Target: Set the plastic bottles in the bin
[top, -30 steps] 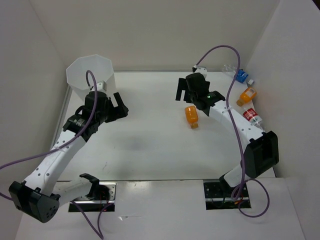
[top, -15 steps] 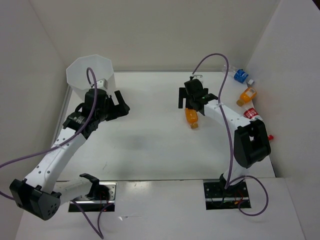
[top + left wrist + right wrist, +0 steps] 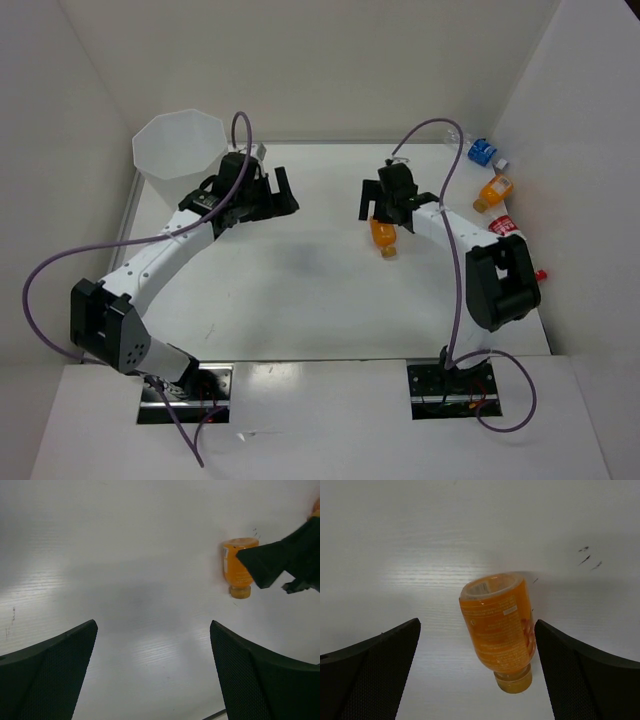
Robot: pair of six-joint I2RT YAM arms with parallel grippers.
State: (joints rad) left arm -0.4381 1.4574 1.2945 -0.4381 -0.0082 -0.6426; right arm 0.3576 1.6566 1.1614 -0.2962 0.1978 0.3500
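While the right hand is hovering with its fingers spread wide, one orange bottle is lying on its side on the counter directly beneath it. The bottle is sitting framed between the two dark fingers and touching neither. In the top view its light cap is pointing toward the near edge and its flat base is pointing away.

The left hand is also standing wide and holding nothing. It is hanging above bare counter left of centre, well apart from that bottle. In the left wrist view the bottle is showing at the upper right, partly behind a dark finger of the right hand.

The bin is standing upright in the far left corner, beside the left arm's wrist. Three more bottles are lying along the counter's right edge. The clear bottle with the blue label is resting at the far end, and a second orange bottle is lying just nearer than it. Both are sitting well apart from either hand.
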